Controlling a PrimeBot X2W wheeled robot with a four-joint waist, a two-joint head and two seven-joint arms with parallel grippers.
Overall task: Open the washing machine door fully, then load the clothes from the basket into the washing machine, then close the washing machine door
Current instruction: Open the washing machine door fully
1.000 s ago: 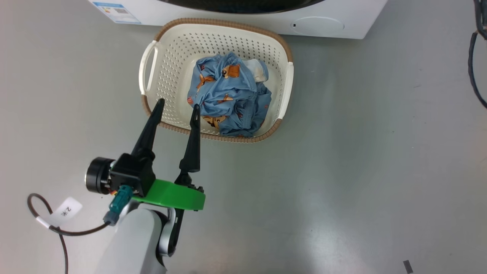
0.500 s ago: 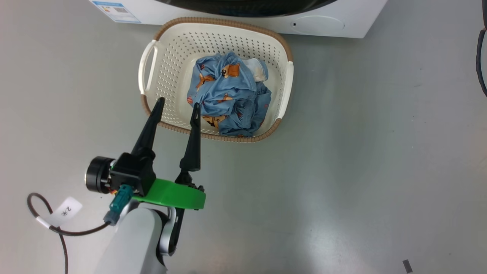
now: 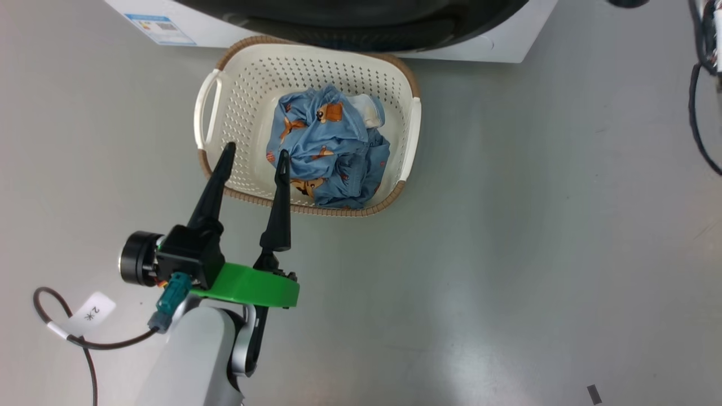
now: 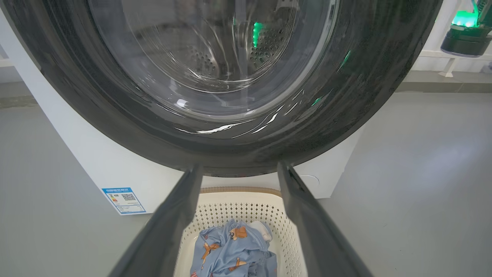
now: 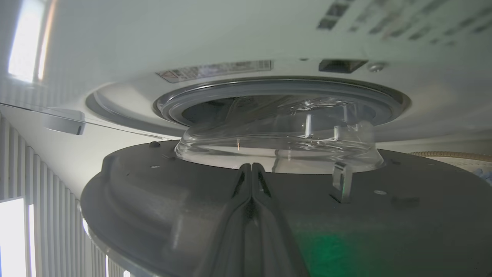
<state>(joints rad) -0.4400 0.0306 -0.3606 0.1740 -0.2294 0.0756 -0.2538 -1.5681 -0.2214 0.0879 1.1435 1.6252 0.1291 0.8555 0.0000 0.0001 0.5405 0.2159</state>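
Laundry room: washing machine (image 3: 510,39), basket (image 3: 248,113)

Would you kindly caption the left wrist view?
Open left pincer framing the basket of clothes, below the washing machine door.

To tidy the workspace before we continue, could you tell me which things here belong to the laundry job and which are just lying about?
Job: washer, door, basket, clothes.
Lying about: floor mark.

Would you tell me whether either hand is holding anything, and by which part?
Nothing is held: the left hand is open near the basket, and the right hand is shut empty by the washing machine door.
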